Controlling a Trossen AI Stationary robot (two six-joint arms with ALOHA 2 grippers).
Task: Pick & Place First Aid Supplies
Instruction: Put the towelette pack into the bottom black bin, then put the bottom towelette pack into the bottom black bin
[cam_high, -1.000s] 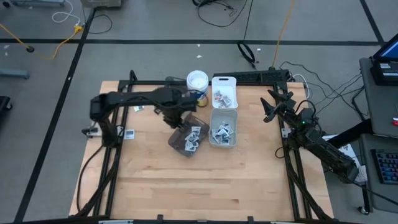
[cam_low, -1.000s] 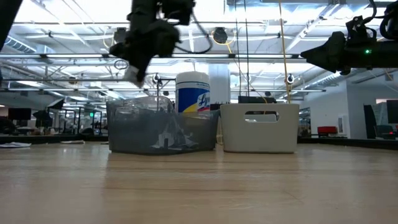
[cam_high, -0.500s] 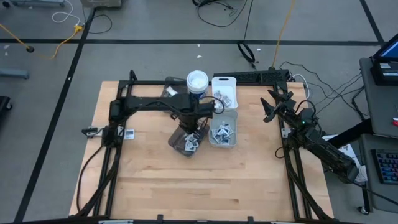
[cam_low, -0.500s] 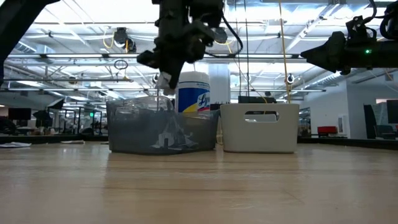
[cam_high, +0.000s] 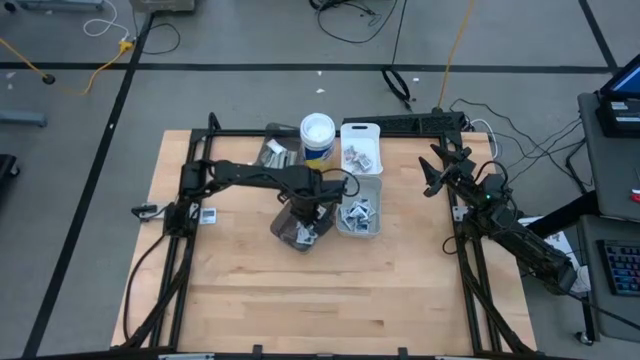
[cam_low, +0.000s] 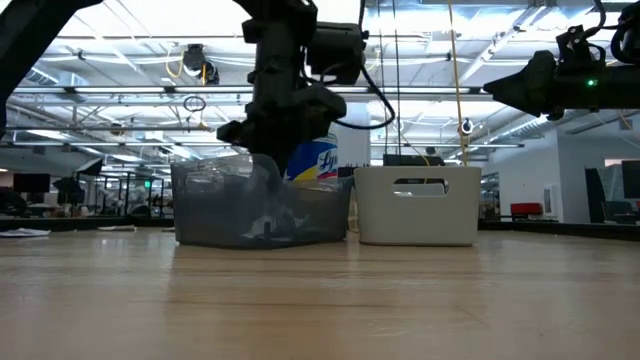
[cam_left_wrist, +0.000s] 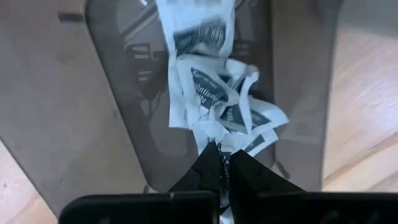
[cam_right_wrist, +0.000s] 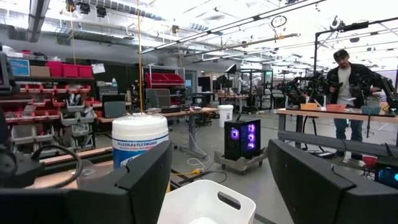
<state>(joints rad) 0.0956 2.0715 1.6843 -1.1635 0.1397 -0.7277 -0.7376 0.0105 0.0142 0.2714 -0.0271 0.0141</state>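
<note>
Packets (cam_left_wrist: 214, 102), light, limp and likely slippery, lie heaped in the smoky bin (cam_high: 300, 226); the left gripper (cam_left_wrist: 221, 163), clenched, dips among them, seemingly pinching one by its edge; the right gripper (cam_right_wrist: 217, 171) waits partly open at the table's right edge
</note>
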